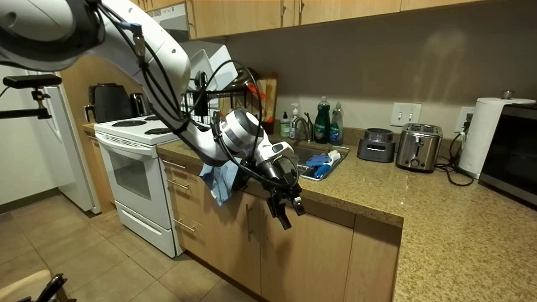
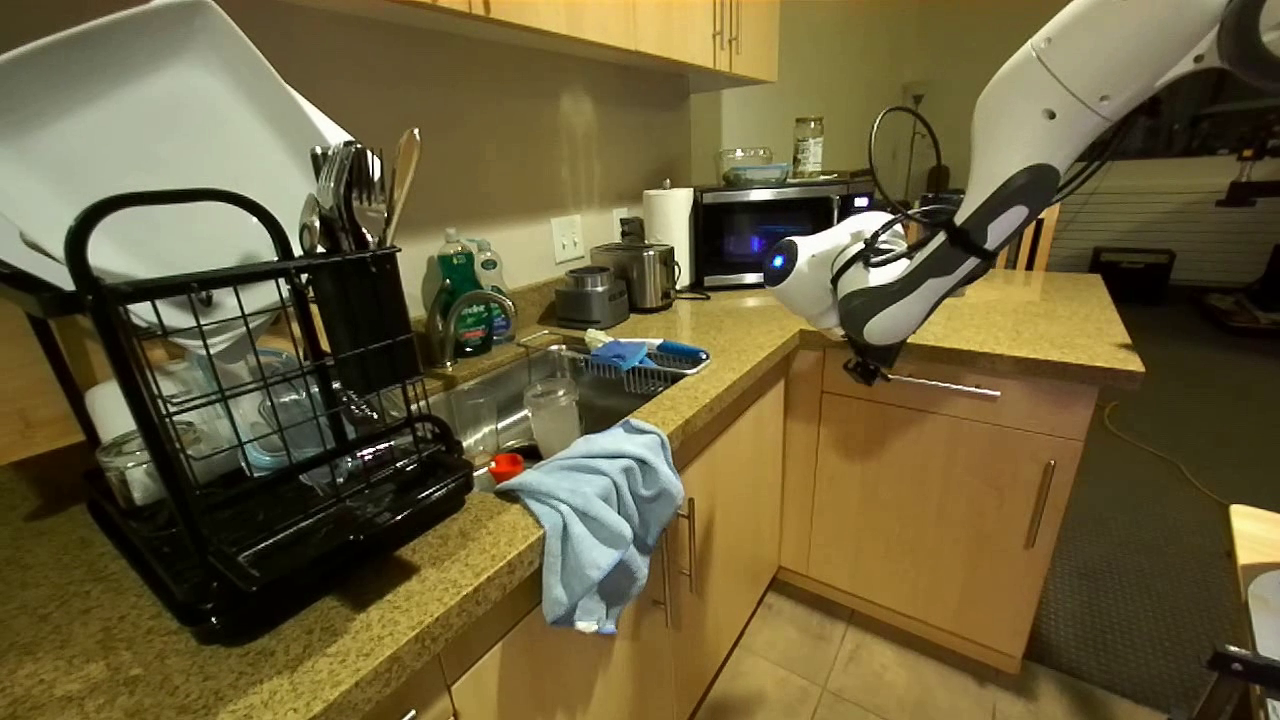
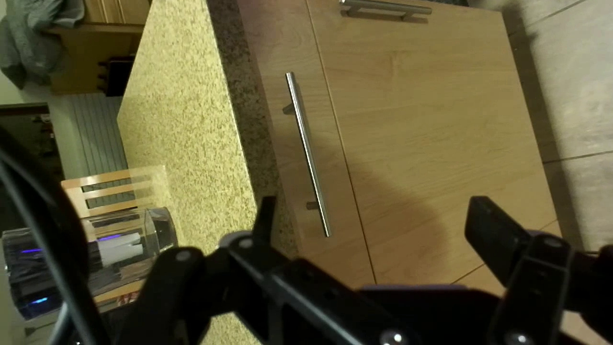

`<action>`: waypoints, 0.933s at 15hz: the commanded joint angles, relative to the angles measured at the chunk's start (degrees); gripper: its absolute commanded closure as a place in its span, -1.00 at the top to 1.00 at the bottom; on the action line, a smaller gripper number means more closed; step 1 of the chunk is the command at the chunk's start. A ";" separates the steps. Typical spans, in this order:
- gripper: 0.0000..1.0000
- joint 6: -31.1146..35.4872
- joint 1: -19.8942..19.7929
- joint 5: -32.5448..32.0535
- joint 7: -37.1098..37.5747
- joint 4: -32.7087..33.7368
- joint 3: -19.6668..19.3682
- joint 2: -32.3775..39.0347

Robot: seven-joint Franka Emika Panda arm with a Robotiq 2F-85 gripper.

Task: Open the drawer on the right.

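Beneath the speckled stone countertop (image 3: 191,115), the flat-fronted light-wood drawer (image 2: 950,403) looks shut, so the Robotiq gripper (image 3: 372,208), jaws wide and holding nothing, should shift until the slim metal bar handle (image 3: 309,154) sits centred between them, clamp squarely near mid-bar, then pull straight outward.

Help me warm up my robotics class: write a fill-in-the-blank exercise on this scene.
The gripper is ____, its fingers apart.
The drawer is ____ rather than open.
A ____ cloth hangs down from the counter.
The paper towel roll stands between the toaster and the ____.
Missing words: open; closed; blue; microwave.
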 commanded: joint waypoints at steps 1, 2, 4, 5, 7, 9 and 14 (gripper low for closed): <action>1.00 -1.85 -0.15 -2.64 1.20 3.52 -1.06 3.75; 1.00 -1.95 -0.34 -2.78 1.06 4.17 -1.31 4.51; 1.00 -2.30 -0.65 -3.02 1.12 5.55 -2.14 6.12; 1.00 -2.64 -0.88 -2.93 1.01 6.25 -2.56 6.99; 1.00 -3.50 -1.15 -3.16 1.18 7.54 -3.48 8.71; 1.00 -4.32 -1.38 -4.02 1.49 8.87 -4.44 10.39; 1.00 -4.55 -2.59 -3.18 -1.59 9.00 -3.63 10.54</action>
